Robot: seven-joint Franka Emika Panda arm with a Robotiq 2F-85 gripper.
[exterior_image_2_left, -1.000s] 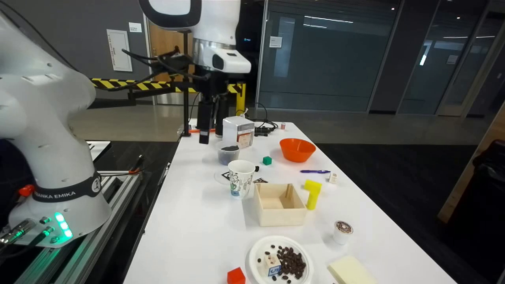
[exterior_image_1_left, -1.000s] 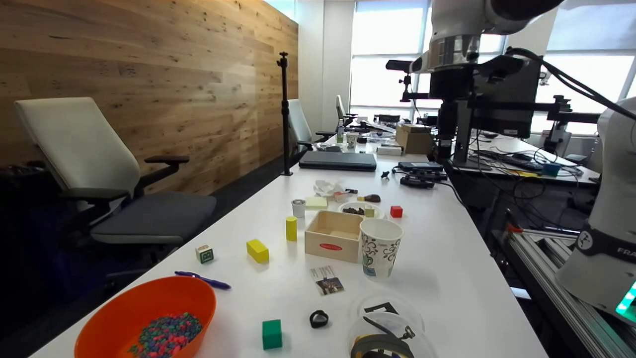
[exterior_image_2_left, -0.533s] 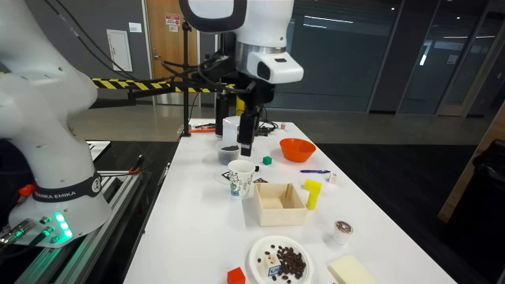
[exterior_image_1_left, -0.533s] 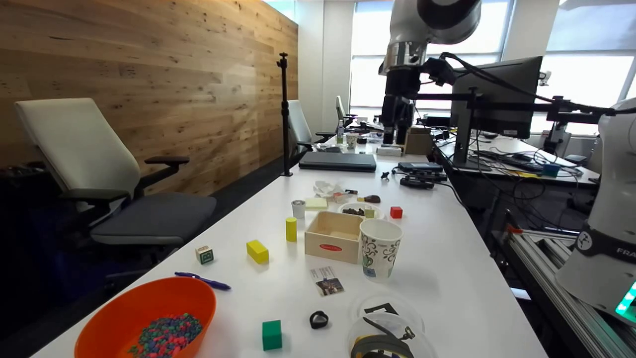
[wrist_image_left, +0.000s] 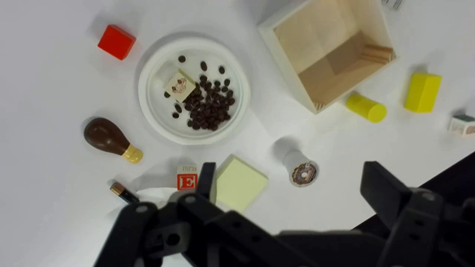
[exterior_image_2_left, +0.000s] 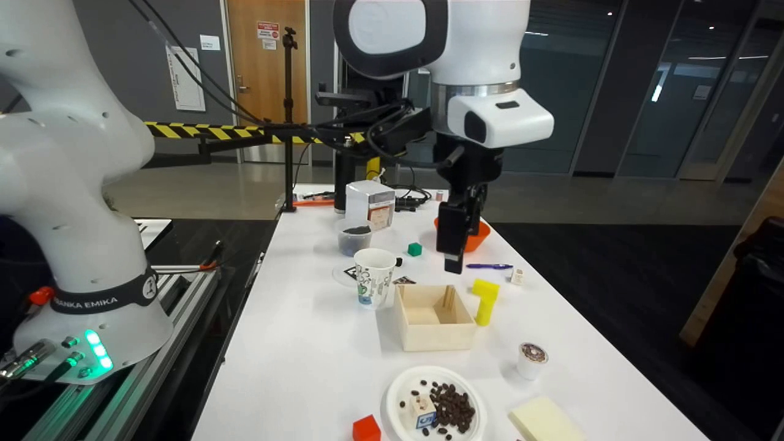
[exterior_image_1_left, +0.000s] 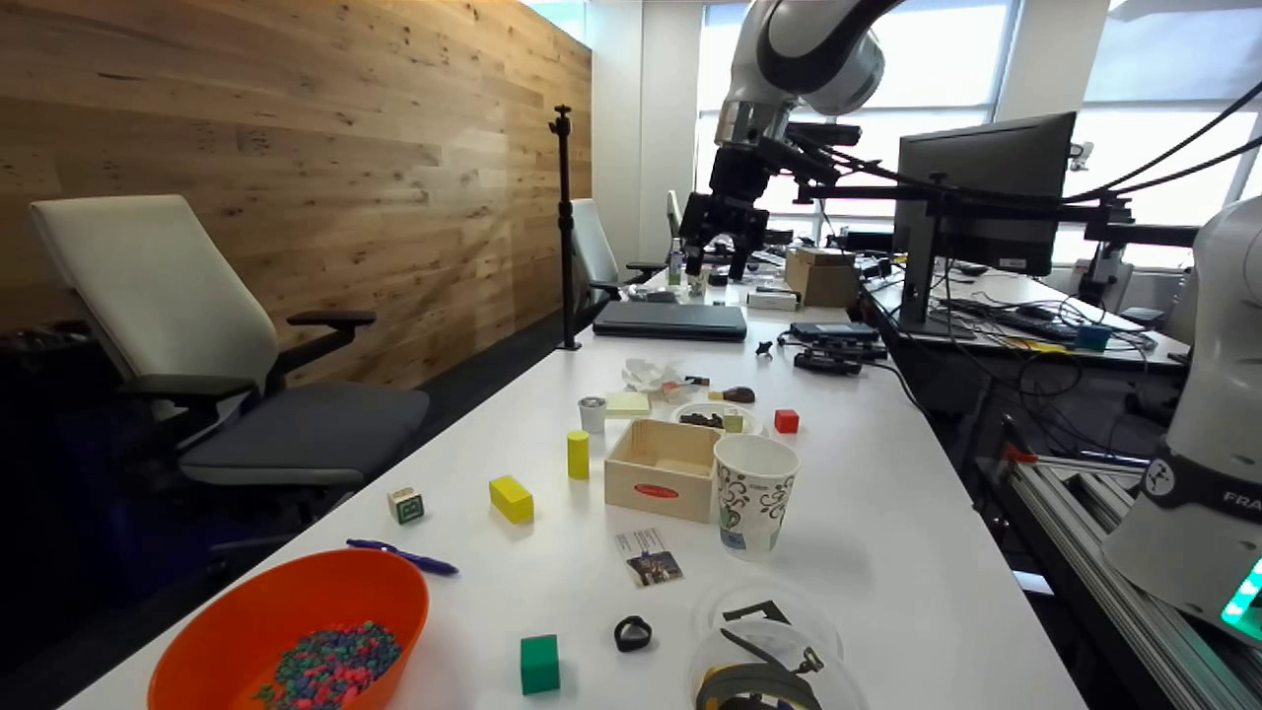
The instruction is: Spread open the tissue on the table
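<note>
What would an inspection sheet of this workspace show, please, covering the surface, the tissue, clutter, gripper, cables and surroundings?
Surface: white table, its top crowded.
Job's things: tissue lies crumpled, not spread; partly hidden in the wrist view.
Clutter: wooden box, paper cup, plate of coffee beans, orange bowl of small coloured pieces, red block.
Grippers: one gripper above the table, jaws open, holding nothing.
Cables: arm cables hang in the air; desk cables lie jumbled below the monitor.
Surroundings: office chair beside the table, wood-panelled wall, striped barrier.
</note>
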